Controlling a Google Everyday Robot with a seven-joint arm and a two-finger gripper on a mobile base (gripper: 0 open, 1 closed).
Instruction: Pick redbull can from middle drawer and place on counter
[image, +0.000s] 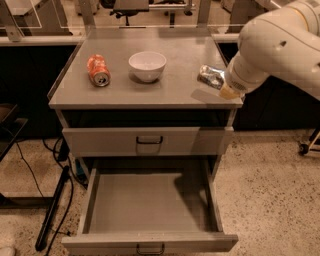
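The redbull can, silver and shiny, is held tilted just above the right edge of the counter, with its shadow on the surface below. My gripper is at the can's right end, shut on it, mostly hidden behind my white wrist and arm, which reach in from the upper right. The middle drawer stands pulled out below, and its flat grey floor is bare.
An orange soda can lies on its side at the counter's left. A white bowl stands mid-counter. A closed drawer front sits above the open drawer. Dark cables and a stand lie on the floor to the left.
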